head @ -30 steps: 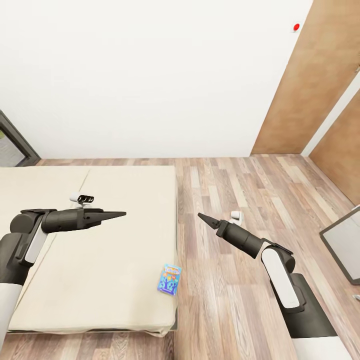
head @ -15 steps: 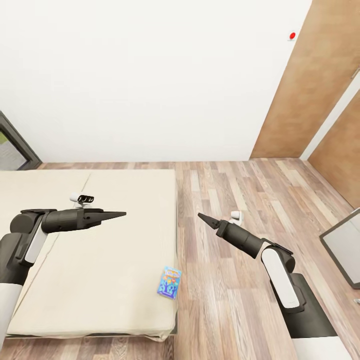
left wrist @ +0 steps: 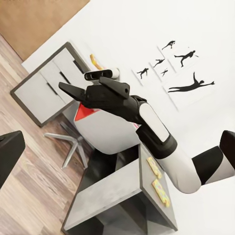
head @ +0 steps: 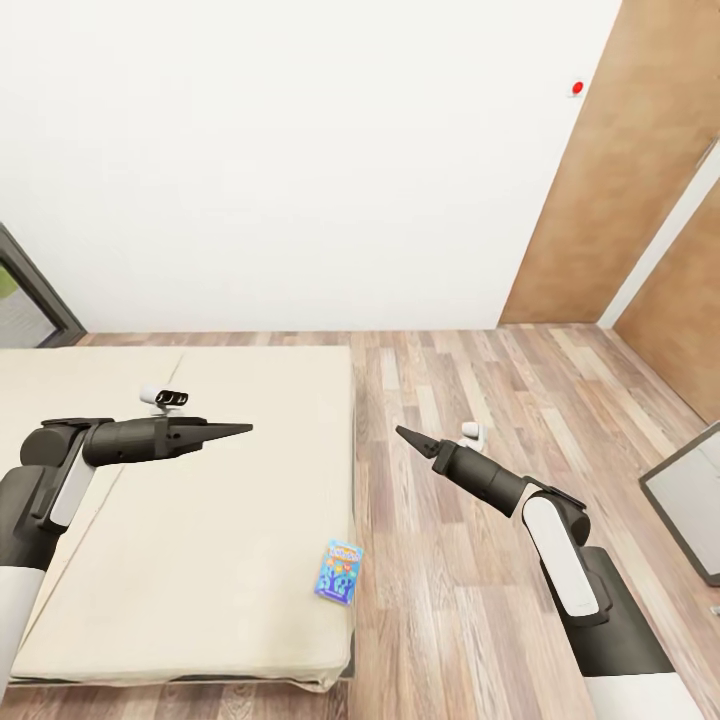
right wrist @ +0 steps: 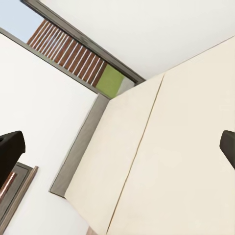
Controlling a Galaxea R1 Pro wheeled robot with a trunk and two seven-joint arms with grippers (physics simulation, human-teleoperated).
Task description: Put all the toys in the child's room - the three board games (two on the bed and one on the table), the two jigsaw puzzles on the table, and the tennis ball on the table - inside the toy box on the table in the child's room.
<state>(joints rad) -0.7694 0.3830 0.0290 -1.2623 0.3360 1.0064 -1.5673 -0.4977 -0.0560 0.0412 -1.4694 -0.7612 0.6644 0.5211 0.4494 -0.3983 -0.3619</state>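
A small blue board game (head: 340, 572) lies flat on the bed (head: 200, 520), close to the right edge of its beige mattress. My left gripper (head: 245, 429) hovers above the middle of the bed, well away from the game. In the left wrist view its fingertips (left wrist: 10, 149) stand far apart at the frame's edges, so it is open and empty. My right gripper (head: 402, 433) hangs over the wooden floor just right of the bed. It is also open and empty, its fingertips (right wrist: 9, 147) wide apart with the mattress (right wrist: 176, 147) behind them.
Wooden doors (head: 620, 180) stand at the back right, and a grey-rimmed piece of furniture (head: 690, 495) reaches in at the right edge. The left wrist view shows a grey drawer cabinet (left wrist: 46, 85), a swivel chair (left wrist: 73, 142) and a grey top (left wrist: 122, 196) with small yellow items.
The whole picture has shifted a little, so the camera has moved; the bed and game sit slightly lower in view. Both arms hold the same pose.
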